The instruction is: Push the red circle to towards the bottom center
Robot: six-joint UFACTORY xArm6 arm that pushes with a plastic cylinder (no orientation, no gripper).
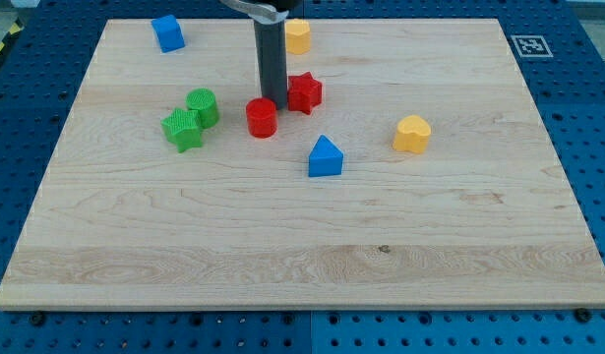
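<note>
The red circle (262, 117) stands on the wooden board (302, 246), left of centre in the upper half. My tip (274, 104) is down on the board right behind it, at its upper right edge, touching or nearly touching it. The red star (304, 92) sits just to the right of my tip. The rod rises straight up to the view's top.
A green circle (203, 106) and a green star-like block (183, 129) sit left of the red circle. A blue triangular block (325, 157) lies to its lower right. A yellow heart-like block (412, 134) is at the right. A blue block (168, 33) and a yellow block (298, 35) sit near the top edge.
</note>
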